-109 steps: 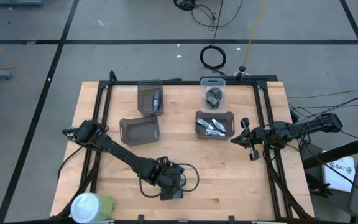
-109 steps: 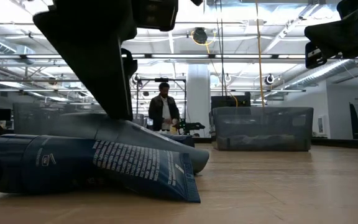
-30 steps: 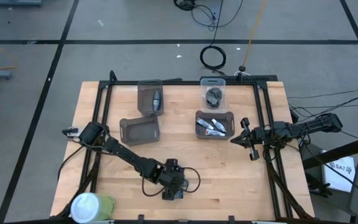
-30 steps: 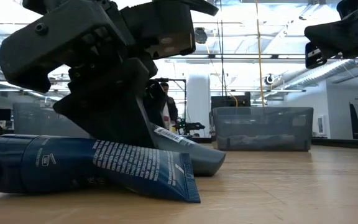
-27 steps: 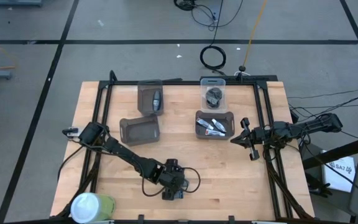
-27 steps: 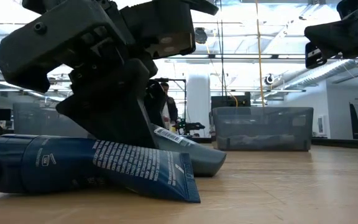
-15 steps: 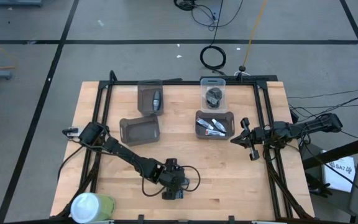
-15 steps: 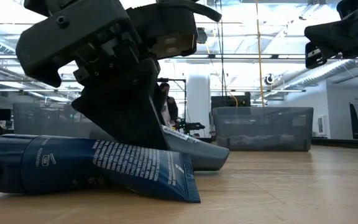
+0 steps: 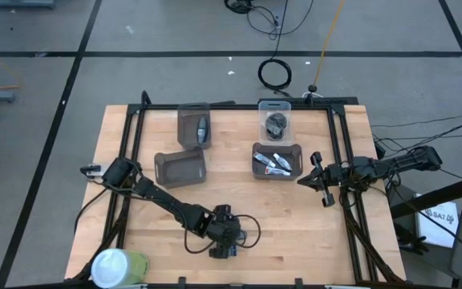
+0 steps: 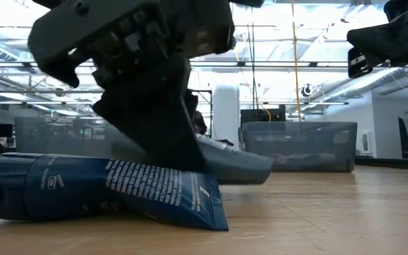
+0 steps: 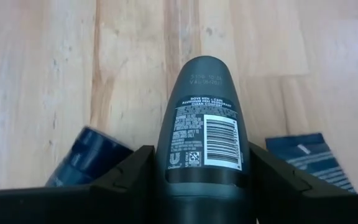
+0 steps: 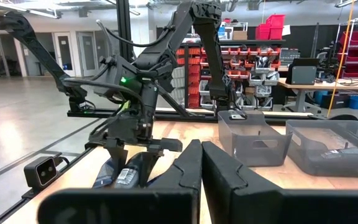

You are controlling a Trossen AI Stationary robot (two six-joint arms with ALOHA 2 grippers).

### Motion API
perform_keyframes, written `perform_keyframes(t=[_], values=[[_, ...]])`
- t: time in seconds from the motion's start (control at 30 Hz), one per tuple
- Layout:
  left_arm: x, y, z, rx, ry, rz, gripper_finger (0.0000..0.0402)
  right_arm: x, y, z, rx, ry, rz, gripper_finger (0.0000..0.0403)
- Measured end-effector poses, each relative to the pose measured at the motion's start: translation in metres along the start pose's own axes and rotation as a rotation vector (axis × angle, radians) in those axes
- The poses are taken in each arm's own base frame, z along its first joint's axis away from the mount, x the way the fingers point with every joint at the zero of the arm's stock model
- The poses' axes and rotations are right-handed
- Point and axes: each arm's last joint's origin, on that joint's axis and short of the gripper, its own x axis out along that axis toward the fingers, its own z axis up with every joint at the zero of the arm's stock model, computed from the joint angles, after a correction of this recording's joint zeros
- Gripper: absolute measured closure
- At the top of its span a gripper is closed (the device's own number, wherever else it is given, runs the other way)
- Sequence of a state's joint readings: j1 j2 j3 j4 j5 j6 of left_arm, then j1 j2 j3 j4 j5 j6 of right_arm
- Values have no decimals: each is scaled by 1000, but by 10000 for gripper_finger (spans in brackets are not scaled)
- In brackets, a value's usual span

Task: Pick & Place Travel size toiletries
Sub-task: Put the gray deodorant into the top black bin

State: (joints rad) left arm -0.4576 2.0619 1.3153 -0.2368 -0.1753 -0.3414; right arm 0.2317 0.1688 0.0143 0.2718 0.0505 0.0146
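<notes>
While our left hand [image 9: 224,238] grips the dark grey deodorant stick [image 11: 202,124] between its fingers [image 11: 123,177] near the counter's [image 9: 295,217] front edge, a dark blue tube [image 10: 98,188] lies flat just beside it. Our right hand [image 9: 321,180] hangs clenched and empty over the counter's right side.

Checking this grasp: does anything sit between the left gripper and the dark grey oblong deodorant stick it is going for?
Nothing visible does. The left gripper has its fingers on either side of the dark grey oblong deodorant stick, which lies between them. A dark blue tube lies close beside it on the wooden table, not in the way.
</notes>
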Motion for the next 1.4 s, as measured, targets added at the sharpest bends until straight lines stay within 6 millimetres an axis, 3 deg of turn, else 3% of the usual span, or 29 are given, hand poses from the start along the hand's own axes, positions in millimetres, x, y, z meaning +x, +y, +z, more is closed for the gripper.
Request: perform_keyframes(t=[0.2, 0.33, 0.67, 0.8, 0.97, 1.07, 1.23, 1.4], values=[[-4, 1, 2, 2, -2, 0, 184, 0, 0, 0, 0, 0, 0, 403], [-20, 3, 10, -3, -16, -13, 203, 0, 0, 0, 0, 0, -1, 403], [-111, 12, 41, 8, -217, 7, 203, 0, 0, 0, 0, 2, 0, 403], [-152, 22, 41, 0, -258, 86, 195, 0, 0, 0, 0, 2, 0, 403], [-187, 36, 29, 4, -287, 208, 205, 0, 0, 0, 0, 1, 0, 403], [-197, 44, 17, -5, -326, 265, 205, 0, 0, 0, 0, 2, 0, 403], [-191, 59, -19, -59, -421, 330, 205, 0, 0, 0, 0, 2, 0, 403], [-173, 81, -69, -184, -538, 375, 205, 0, 0, 0, 0, 2, 0, 403]])
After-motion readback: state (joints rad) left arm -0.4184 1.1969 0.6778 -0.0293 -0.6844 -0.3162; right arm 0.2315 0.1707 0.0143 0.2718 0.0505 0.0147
